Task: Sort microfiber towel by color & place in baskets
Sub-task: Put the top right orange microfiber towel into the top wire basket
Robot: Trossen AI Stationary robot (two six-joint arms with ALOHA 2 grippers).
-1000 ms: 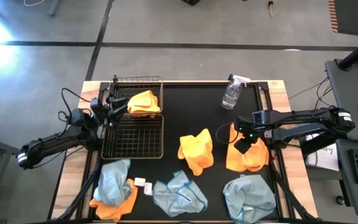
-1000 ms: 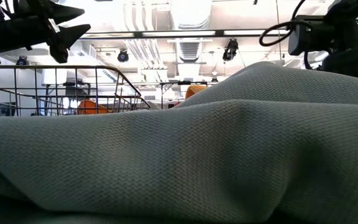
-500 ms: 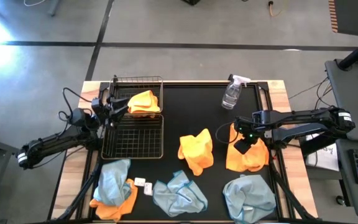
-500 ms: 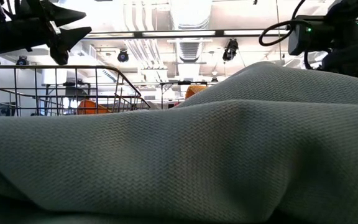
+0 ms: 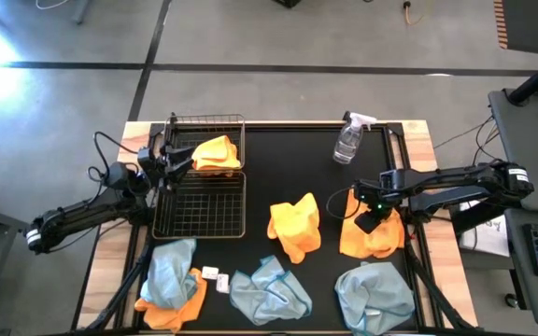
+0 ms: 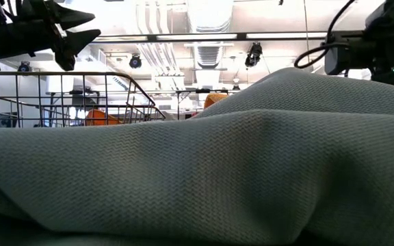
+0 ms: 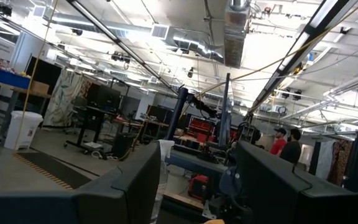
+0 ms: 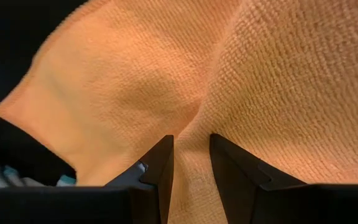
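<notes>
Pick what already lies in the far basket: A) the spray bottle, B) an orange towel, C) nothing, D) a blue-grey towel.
B: the high view shows an orange towel inside the far basket, while the blue-grey towels and the spray bottle are on the table outside it.

One camera hangs high up and looks straight down on the whole table [image 5: 278,135] and both arms. One sits low on the table, so close to a grey towel [image 6: 204,171] that cloth fills most of its picture. The left wrist camera looks out level into the room. The right wrist camera looks down, very near an orange towel [image 8: 260,81], which the high camera sees too.
</notes>
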